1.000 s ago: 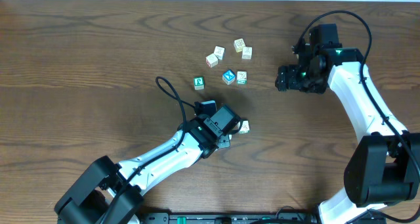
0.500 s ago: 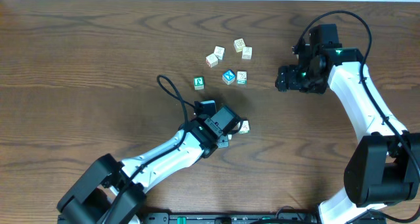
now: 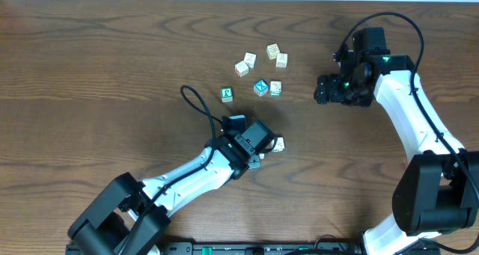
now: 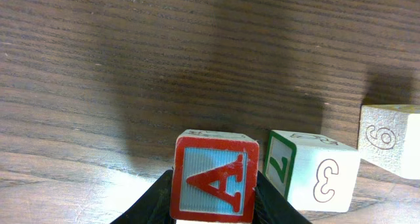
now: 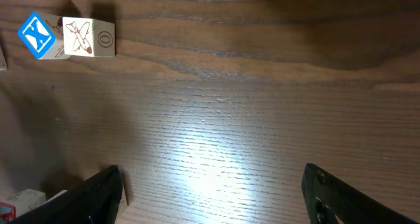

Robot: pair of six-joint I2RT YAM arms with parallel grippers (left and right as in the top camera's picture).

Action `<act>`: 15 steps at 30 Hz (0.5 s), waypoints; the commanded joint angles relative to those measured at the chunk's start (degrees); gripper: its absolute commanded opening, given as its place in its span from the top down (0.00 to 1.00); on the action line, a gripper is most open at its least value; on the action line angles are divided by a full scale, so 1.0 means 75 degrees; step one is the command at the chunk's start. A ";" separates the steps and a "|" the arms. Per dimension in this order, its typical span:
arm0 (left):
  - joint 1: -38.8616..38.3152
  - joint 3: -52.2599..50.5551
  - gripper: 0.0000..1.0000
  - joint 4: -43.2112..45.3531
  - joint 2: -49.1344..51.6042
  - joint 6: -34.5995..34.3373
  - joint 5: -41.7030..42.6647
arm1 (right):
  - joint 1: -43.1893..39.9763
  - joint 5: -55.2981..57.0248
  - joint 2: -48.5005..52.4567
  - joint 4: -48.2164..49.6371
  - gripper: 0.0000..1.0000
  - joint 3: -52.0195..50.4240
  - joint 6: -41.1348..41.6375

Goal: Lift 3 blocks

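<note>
In the left wrist view my left gripper (image 4: 214, 201) is shut on a red-framed block with a red letter A (image 4: 214, 183), one dark jaw against each side. Right of it stands a pale block with a green 7 and a 3 (image 4: 314, 171). Further right is a cream block with an outlined numeral (image 4: 391, 138). From overhead the left gripper (image 3: 261, 155) hides the red block, and one pale block (image 3: 278, 144) shows by its tip. My right gripper (image 3: 323, 90) hangs open over bare wood at the right; its jaws (image 5: 213, 198) stand wide apart with nothing between them.
A loose cluster lies at the table's back middle: several cream blocks (image 3: 250, 59), a blue-faced X block (image 3: 260, 87) and a green-faced block (image 3: 227, 95). The right wrist view shows the blue X block (image 5: 36, 35) beside a cream picture block (image 5: 88, 38). A black cable (image 3: 196, 105) loops behind the left arm.
</note>
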 commanded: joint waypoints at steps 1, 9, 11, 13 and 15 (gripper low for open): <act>-0.0006 0.0029 0.67 -0.0035 0.0169 0.0096 -0.0187 | 0.0041 0.0017 -0.0023 -0.0012 0.16 0.0032 0.0006; -0.0006 0.0029 0.67 0.0015 0.0504 0.0093 -0.0178 | 0.0041 0.0020 -0.0023 -0.0006 0.15 0.0032 0.0003; -0.0006 0.0032 0.67 0.0038 0.0501 0.0093 -0.0178 | 0.0041 0.0020 -0.0023 -0.0003 0.15 0.0032 0.0003; -0.0006 0.0032 0.67 0.0111 0.0501 0.0096 -0.0172 | 0.0041 0.0020 -0.0023 0.0006 0.15 0.0032 0.0003; -0.0015 0.0032 0.67 0.0163 0.0501 0.0099 -0.0152 | 0.0041 0.0020 -0.0023 0.0020 0.15 0.0032 0.0003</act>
